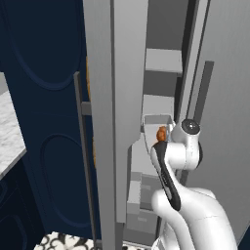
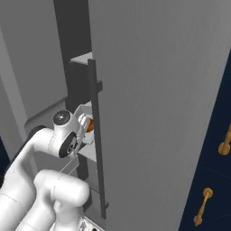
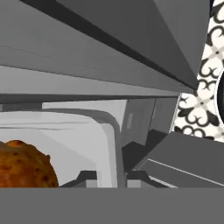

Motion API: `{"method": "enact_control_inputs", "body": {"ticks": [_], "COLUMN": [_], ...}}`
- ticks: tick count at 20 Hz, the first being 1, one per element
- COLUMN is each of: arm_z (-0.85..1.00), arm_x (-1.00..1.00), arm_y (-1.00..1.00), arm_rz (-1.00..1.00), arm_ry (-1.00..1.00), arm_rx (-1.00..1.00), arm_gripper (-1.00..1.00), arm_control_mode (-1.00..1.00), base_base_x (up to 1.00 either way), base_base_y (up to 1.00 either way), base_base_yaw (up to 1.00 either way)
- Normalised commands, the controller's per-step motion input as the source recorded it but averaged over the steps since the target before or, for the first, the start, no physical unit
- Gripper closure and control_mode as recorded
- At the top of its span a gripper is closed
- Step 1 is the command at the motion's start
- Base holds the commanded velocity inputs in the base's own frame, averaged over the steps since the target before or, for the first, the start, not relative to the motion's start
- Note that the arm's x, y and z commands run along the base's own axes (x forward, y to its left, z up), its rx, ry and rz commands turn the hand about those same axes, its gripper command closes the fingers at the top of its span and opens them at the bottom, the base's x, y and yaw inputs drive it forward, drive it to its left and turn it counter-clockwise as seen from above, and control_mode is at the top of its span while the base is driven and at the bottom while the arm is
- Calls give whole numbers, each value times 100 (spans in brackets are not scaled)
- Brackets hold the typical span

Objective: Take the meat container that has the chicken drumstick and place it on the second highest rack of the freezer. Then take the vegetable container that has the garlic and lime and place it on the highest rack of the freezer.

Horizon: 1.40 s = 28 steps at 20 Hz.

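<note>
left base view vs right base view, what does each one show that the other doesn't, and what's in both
Left base view alone: a marble counter edge, dark navy cabinets, patterned floor and the freezer's lower drawers.

Right base view alone: gold handles on a navy panel at the far right.

Both: the freezer, the white arm reaching into it, the pale tray, and the chicken drumstick in that tray.
</note>
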Motion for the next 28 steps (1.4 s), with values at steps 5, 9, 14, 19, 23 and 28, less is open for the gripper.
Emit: {"method": "enact_control_inputs", "body": {"ticks": [5,9,14,19,23,28], "arm_z": [0,-1,-6,0,0,7], "arm_x": [53,50,54,47,23,14], "arm_y": [0,0,0,0,-7,-14], "arm_rz": [0,5,5,0,0,-3], "arm_ry": [0,0,0,0,0,0], "arm_rx": [0,0,0,0,0,0], "arm_gripper": [100,100,100,100,100,100], "arm_control_mode": [-100,-100,-100,-100,-100,-100], "base_base_x": [0,0,0,0,0,0], "base_base_y": [0,0,0,0,0,0], "base_base_yaw": [0,0,0,0,0,0]}}
